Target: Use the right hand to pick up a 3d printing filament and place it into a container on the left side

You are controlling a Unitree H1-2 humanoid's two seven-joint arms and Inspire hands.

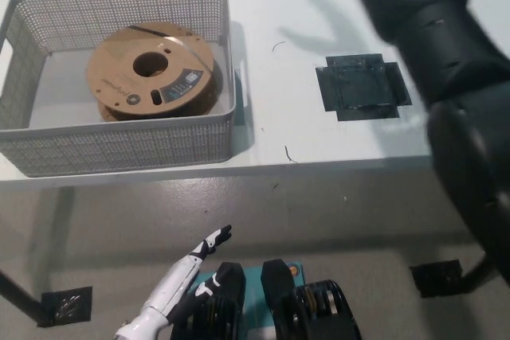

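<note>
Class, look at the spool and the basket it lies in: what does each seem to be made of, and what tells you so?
The spool looks like cardboard: matte brown flanges with printed marks and a dark label, though pressed fibre is possible. The basket looks like moulded pale grey plastic: its walls are a fine, even grid of holes under a smooth solid rim.
</note>
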